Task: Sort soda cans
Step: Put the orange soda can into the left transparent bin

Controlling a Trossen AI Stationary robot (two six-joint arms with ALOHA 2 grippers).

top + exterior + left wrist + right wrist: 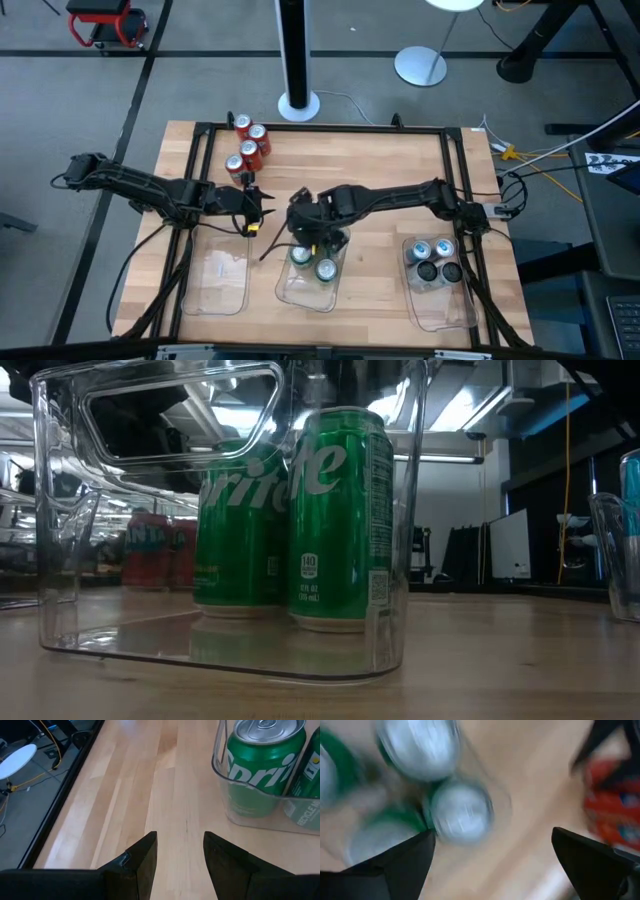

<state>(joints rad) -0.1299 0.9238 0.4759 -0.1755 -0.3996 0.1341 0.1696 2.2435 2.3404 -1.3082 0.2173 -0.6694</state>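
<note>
While glossy green cans (340, 520) fill the clear tray (60, 600) | right tool (318, 240) wide | left tool (180, 855) narrow, empty

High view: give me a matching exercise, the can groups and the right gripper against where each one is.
1. red cans
2. green cans
3. silver and dark cans
4. right gripper

A. in the middle tray
B. open, above the middle tray
C. loose on the table, outside any tray
D. in the right tray

Pairs: 1-C, 2-A, 3-D, 4-B
</note>
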